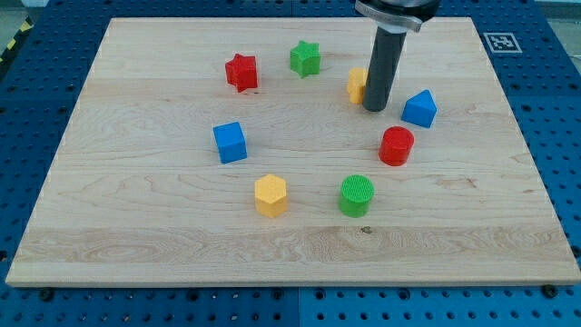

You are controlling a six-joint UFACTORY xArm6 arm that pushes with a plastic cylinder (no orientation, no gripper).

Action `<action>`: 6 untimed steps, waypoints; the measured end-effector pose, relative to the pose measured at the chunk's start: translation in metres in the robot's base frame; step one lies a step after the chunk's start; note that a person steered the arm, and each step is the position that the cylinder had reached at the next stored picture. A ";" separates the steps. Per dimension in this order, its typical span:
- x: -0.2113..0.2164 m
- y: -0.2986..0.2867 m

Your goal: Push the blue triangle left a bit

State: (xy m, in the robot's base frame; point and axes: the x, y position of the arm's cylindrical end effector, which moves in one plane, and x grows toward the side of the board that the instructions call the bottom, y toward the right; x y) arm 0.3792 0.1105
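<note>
The blue triangle (419,108) lies on the wooden board (136,236) at the view's upper right. My tip (375,109) rests on the board just to the left of the blue triangle, with a small gap between them. A yellow block (358,84) sits right behind the rod on its left side, partly hidden by it. A red cylinder (396,145) lies just below and to the right of my tip.
A green star (306,58) and a red star (241,72) lie at the view's top middle. A blue cube (230,142) is at centre left. A yellow hexagon (270,195) and a green cylinder (357,195) lie lower down.
</note>
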 end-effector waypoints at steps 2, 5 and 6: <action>-0.031 0.031; 0.005 0.055; 0.007 -0.009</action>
